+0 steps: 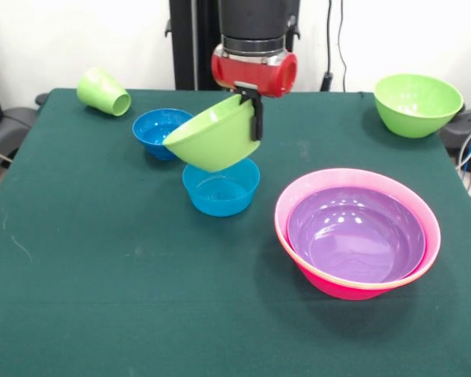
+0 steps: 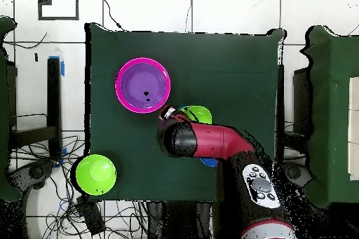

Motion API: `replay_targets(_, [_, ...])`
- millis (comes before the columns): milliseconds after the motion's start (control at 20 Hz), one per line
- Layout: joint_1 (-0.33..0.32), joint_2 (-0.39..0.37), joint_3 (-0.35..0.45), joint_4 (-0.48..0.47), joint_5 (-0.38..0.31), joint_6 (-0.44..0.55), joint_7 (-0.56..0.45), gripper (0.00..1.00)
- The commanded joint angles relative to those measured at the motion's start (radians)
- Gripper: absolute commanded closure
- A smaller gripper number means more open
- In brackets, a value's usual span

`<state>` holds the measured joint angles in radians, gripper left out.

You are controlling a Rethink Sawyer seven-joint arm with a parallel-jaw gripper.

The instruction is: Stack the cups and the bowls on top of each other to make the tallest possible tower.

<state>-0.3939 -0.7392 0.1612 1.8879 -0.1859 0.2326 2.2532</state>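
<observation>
My gripper [image 1: 253,118] is shut on the rim of a green bowl [image 1: 214,133] and holds it tilted in the air, just above a small blue bowl [image 1: 220,187]. The held bowl also shows in the overhead view [image 2: 198,115], beside my arm. A second small blue bowl [image 1: 160,129] stands behind it to the left. The tower is a purple bowl [image 1: 355,234] nested in a big pink bowl [image 1: 337,287] at the front right; it also shows in the overhead view [image 2: 144,85]. A light-green cup [image 1: 104,91] lies on its side at the far left. The orange tumbler is out of view.
Another green bowl [image 1: 417,103] stands upright at the far right corner of the green table [image 1: 102,298]; it also shows in the overhead view [image 2: 96,173]. My arm [image 2: 210,141] covers part of the table in the overhead view.
</observation>
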Motion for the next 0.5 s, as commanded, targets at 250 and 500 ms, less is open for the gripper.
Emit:
replay_targets(250, [0.081, -0.049, -0.064, -0.101, 0.173, 0.156, 0.183, 1.00])
replay_targets(500, [0.109, -0.083, -0.092, -0.129, 0.229, 0.245, 0.174, 1.00])
